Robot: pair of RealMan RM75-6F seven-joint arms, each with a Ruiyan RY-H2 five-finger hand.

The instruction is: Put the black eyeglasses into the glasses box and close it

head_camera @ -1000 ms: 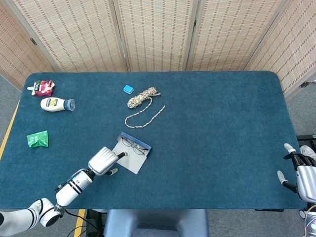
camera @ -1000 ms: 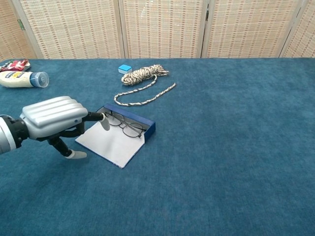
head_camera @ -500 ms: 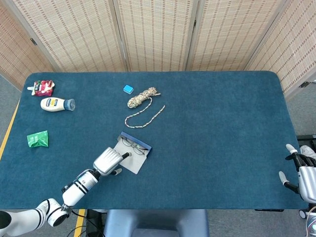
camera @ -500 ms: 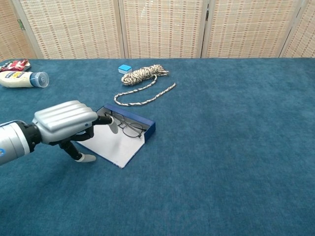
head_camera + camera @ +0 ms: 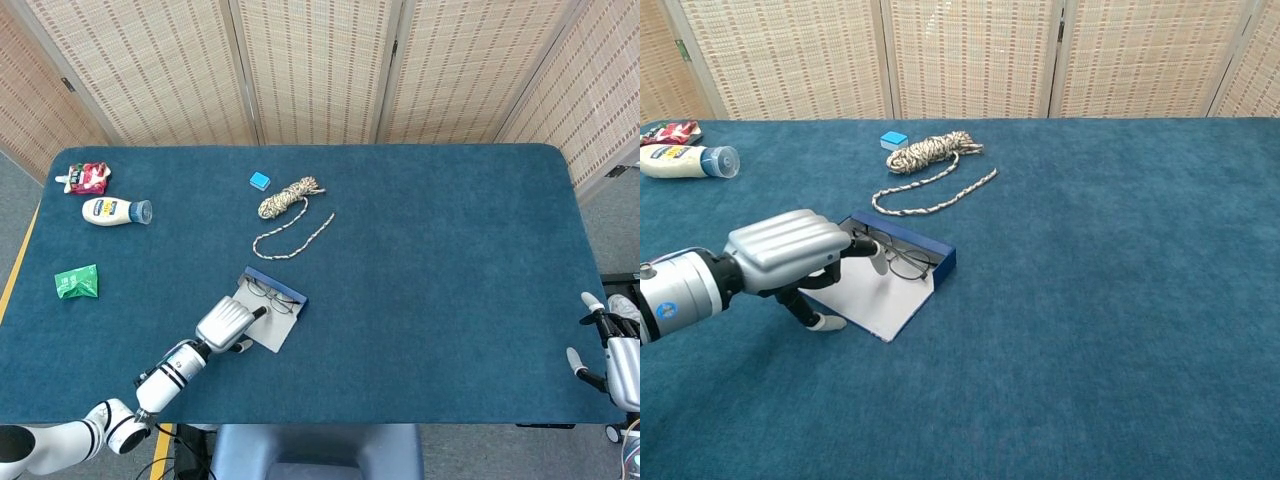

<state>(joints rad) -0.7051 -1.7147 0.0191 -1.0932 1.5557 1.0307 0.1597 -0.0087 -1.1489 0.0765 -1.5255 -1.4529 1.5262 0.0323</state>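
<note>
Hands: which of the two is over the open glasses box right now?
The left hand, reaching over the flat grey lid of the dark blue glasses box; the right hand sits far off at the table's edge.

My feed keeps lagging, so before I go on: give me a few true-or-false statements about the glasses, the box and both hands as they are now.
1. The black eyeglasses lie in the open glasses box. True.
2. The box lid is closed. False: it lies flat, open.
3. The left hand is over the lid. True.
4. The right hand holds the rope. False: it is at the table's right edge, far from the rope.
5. The mayonnaise bottle stands upright. False: it lies on its side.
</note>
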